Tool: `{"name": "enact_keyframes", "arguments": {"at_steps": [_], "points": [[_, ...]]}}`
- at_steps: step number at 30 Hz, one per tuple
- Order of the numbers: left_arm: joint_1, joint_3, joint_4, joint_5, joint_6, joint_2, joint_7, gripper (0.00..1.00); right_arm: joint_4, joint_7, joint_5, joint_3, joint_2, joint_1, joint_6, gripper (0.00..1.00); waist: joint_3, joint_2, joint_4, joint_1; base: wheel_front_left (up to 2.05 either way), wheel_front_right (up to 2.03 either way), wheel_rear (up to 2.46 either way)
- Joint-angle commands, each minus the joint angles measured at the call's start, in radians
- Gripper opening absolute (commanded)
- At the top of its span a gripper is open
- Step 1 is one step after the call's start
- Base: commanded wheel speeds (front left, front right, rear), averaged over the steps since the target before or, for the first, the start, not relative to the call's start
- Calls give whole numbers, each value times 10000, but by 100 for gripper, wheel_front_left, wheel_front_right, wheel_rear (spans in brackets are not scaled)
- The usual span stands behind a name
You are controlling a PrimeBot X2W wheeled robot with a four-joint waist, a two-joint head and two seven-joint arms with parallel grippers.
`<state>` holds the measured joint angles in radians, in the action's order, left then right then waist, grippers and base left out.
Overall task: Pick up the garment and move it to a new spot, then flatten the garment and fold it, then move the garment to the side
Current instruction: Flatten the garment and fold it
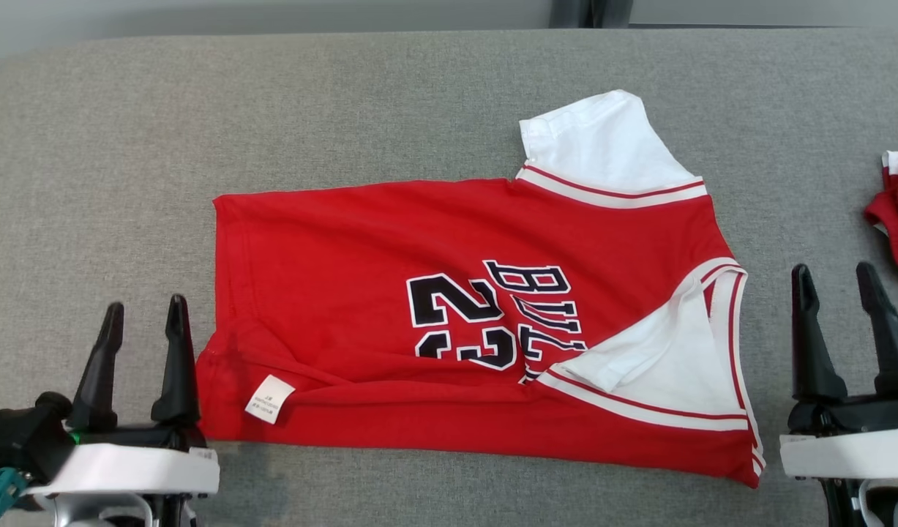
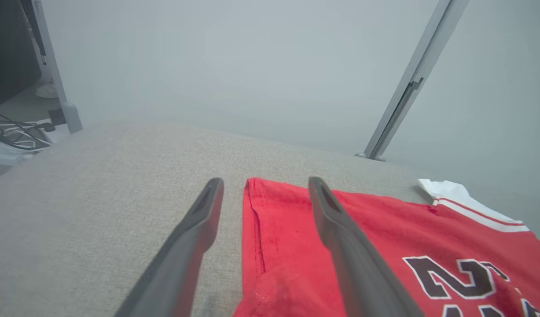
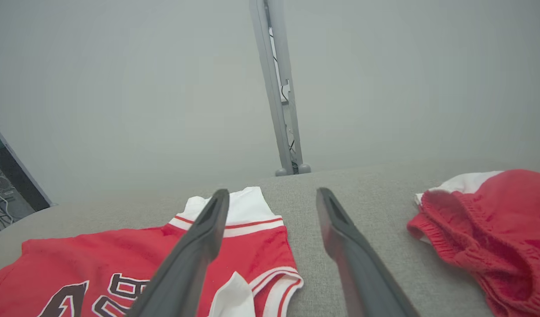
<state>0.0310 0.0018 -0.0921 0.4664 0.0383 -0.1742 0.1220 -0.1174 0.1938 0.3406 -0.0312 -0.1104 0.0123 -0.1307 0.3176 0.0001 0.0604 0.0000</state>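
1. One red basketball jersey [image 1: 463, 322] lies flat in the centre of the head view on a grey fabric-covered surface [image 1: 97, 146]. Its hem is toward the left of the frame and its collar end toward the right.
2. Its lower long edge is turned up over the printed front and hides part of the black number. A white care label [image 1: 269, 399] shows at the jersey's lower left, so the inside faces up there. This looks like a first lengthwise fold already laid.
3. One white sleeve [image 1: 602, 139] sticks out unfolded at the jersey's upper right. The other sleeve [image 1: 661, 359] lies tucked over the front at the lower right.
4. At the lower left of the frame, the left hand [image 1: 146, 304] sits just beside the hem corner, fingers spread and empty.
5. At the lower right, the right hand [image 1: 833, 268] sits just beside the collar end, also spread and holding nothing.
6. The two hands flank the ends of the folded edge. That placement suits working both ends together, so the cloth stays straight.
7. A bundle of red and white clothing [image 1: 895, 212] lies at the right edge of the frame, apart from the jersey and clear of the folding.
8. The upper half and the loose sleeve probably remain to be folded.
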Motion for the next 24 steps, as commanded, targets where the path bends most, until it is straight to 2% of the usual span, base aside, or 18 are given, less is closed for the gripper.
{"name": "enact_keyframes", "arguments": {"at_steps": [1, 5, 11, 18, 24], "points": [[-288, -44, -130, -293, 115, -5, 280, 100, -256, -87, -251, -91, -19, 179, -2, 100, -61, -1, 58, 0, 0, 0, 0], [-653, -216, -225, -883, 266, -69, 797, 100, -639, -403, -762, -114, 52, 286, -2, 100, -168, -1, 144, 0, 0, 0, 0], [-884, -549, -23, -1394, 305, -260, 769, 100, -869, -700, -950, -129, 225, 61, -2, 100, -274, -1, 233, 0, 0, 0, 0], [-1013, -694, 163, -1471, 324, -324, 649, 100, -963, -784, -861, -93, 321, -8, -2, 100, -284, -1, 193, 0, 0, 0, 0], [-1688, -967, 655, -1190, -173, -588, -9, 100, -997, -856, -737, 36, 326, 189, -2, 100, -48, -1, 78, 0, 0, 0, 0]]}}
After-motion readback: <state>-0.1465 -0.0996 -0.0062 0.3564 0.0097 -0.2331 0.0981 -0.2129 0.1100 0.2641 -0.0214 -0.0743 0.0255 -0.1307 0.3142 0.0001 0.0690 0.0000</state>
